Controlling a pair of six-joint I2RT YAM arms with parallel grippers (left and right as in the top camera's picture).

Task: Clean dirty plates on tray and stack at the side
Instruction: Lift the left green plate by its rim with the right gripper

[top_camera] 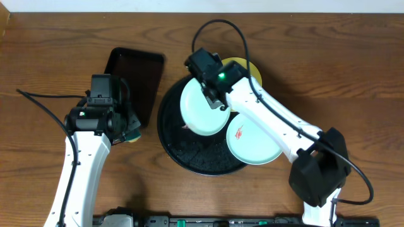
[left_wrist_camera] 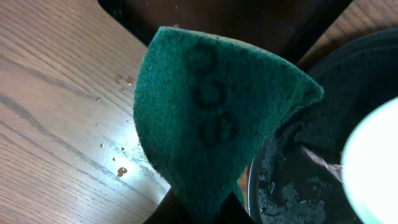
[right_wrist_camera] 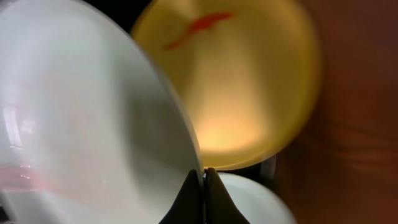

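The left arm reaches forward over the table [left_wrist_camera: 50, 93], its left gripper [top_camera: 130, 131] clamped on a folded green sponge [left_wrist_camera: 211, 118] between the rectangular tray [top_camera: 136, 72] and the round tray [top_camera: 196, 157]. The right arm stretches diagonally across the round tray. Its right gripper [top_camera: 214, 99] pinches the rim of a mint plate [top_camera: 199, 110], which is tilted over the tray's left half. Only the right wrist view shows the yellow plate's red smear. Overhead, a smeared second mint plate [top_camera: 252, 142] lies at the tray's right edge.
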